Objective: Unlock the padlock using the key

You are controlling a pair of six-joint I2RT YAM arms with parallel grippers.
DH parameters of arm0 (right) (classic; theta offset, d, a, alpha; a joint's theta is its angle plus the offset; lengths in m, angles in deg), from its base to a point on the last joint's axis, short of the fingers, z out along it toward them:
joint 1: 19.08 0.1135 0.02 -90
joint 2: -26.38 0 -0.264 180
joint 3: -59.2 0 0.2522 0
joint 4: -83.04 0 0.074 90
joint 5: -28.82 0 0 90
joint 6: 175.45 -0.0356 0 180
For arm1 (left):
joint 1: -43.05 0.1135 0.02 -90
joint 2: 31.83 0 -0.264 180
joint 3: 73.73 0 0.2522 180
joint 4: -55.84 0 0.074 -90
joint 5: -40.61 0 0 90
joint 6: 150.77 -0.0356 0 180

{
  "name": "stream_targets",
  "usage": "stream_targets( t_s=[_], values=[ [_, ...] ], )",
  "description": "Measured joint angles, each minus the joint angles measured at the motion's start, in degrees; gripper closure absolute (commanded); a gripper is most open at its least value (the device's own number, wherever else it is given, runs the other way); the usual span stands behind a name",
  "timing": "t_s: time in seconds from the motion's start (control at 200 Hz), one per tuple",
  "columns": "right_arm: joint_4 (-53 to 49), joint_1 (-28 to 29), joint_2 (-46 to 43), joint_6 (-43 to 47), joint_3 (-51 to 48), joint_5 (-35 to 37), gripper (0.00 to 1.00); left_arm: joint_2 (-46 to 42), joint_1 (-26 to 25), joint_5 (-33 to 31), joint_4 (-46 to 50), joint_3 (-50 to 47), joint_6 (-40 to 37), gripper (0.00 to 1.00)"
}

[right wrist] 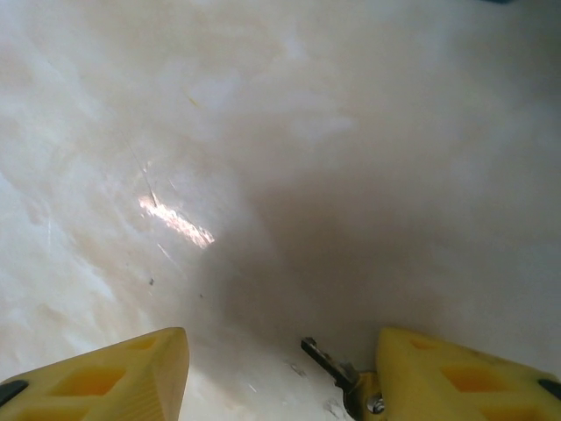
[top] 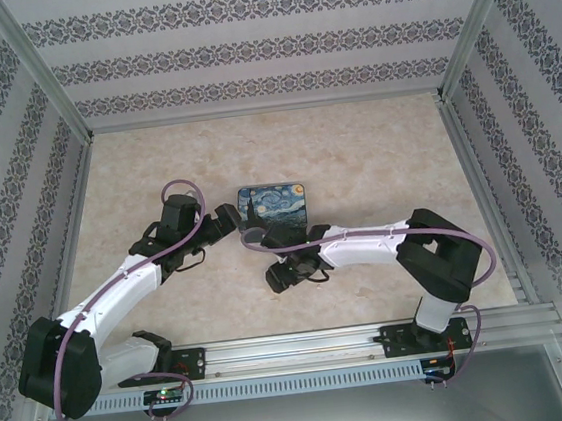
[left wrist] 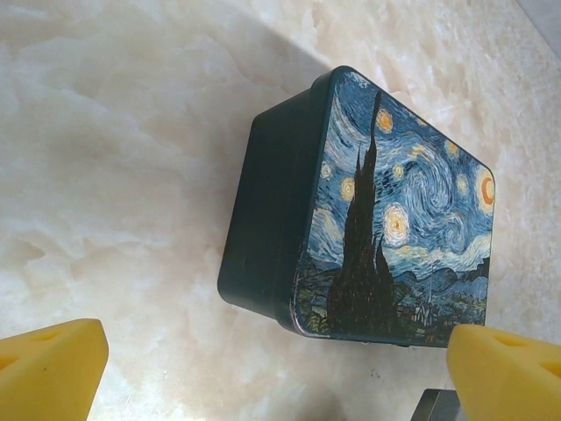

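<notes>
While the left gripper (left wrist: 280,377) hangs just short of the night-sky tin (left wrist: 399,210), its yellow pads (left wrist: 53,368) are spread wide with nothing between them, so that one's plainly open. The tin sits flat on the marble-look desk (left wrist: 114,132), about mid-desk seen from above. Part of the right gripper's arm is what I take that small grey metal edge to be, low by the tin's near side and right beside one pad. I can't make out the padlock, and I can't see a keyhole. Over to the right gripper (right wrist: 280,377): it's low over the desk, fingers only part open, clamping nothing. And there's the key (right wrist: 331,361), flat on the desk, blade poking out, bow end tucked against the inner side of one pad with a bit of ring showing. It may be touching that pad, but it isn't pinched. Now, my read on handling. That key is thin, stiff and slick, and lying flat on a smooth top it will likely skate away from a closing finger. The bow is the place to take it, flat faces between the pads, blade left free and pointing forward. The padlock is likely small, hard and dense for its size. I'd expect it to swivel or slide the moment a key nudges it, so the left gripper wants it by the body, across the flat sides, with the keyhole end clear.
</notes>
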Motion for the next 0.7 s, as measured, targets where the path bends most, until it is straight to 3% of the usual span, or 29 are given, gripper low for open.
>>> stream_targets(
  t_s=[0.255, 0.699],
  values=[
    [-3.06, -0.26, -4.02, -4.15, 0.72, 2.27, 0.39, 0.7, 0.0, 0.02, 0.0, 0.11, 0.02, 0.01],
    [-6.56, -0.28, -5.97, -32.68, 0.37, 10.84, 0.47, 1.68, 0.02, 0.9, -0.44, 0.15, 0.15, 0.01]
  ],
)
